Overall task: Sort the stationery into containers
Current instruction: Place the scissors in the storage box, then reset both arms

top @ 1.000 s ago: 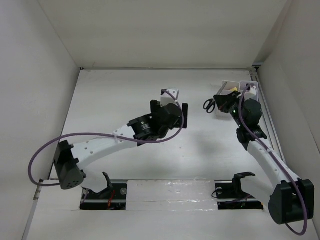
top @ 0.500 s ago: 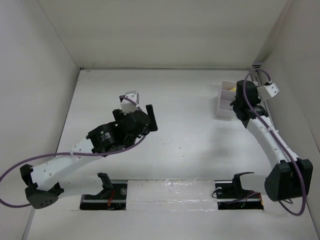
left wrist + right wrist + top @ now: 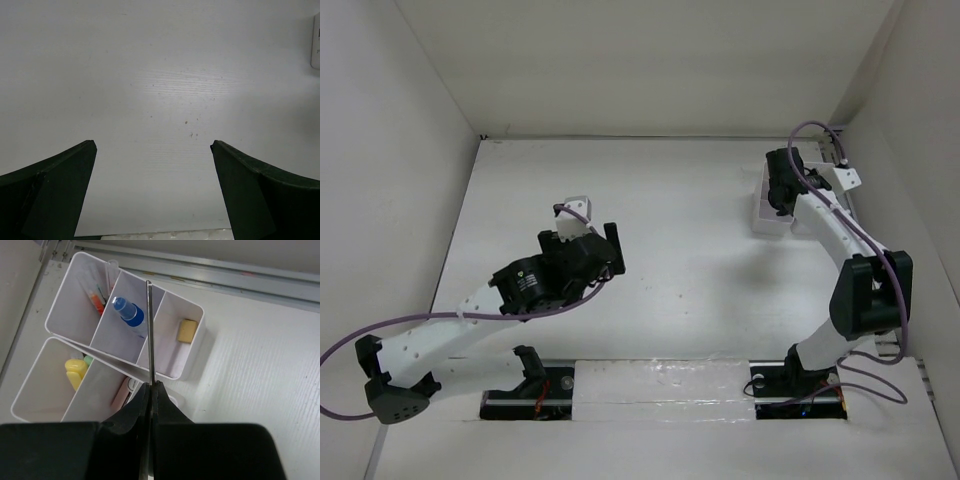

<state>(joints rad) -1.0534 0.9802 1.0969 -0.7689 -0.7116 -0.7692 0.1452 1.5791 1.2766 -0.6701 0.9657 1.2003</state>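
1. Left gripper, nearest the bases at the left-centre of the table: jaws stood wide apart with nothing between them. Only bare white surface lay under the fingers.
2. A corner of a white bin showed at the right edge of the left wrist view, well apart from that gripper.
3. Right gripper, reached out to the far right corner: jaws were pressed together, clamped on the scissors. The handles were hidden. The closed blades, seen edge-on as a thin metal line, pointed away from the fingers.
4. In the right wrist view the blades crossed the three-part bin, along the divider between its middle and right compartments. Whether they touched it could not be told.
5. Second bin, closer to the fingers and touching the three-part bin at an angle. One compartment held the yellow highlighter and the green highlighter side by side. The next held the pink highlighter, partly hidden.
6. Three-part bin, farther out. The left compartment held the thin pens, the middle held the blue-capped bottle lying on its side, and the right held the beige eraser.
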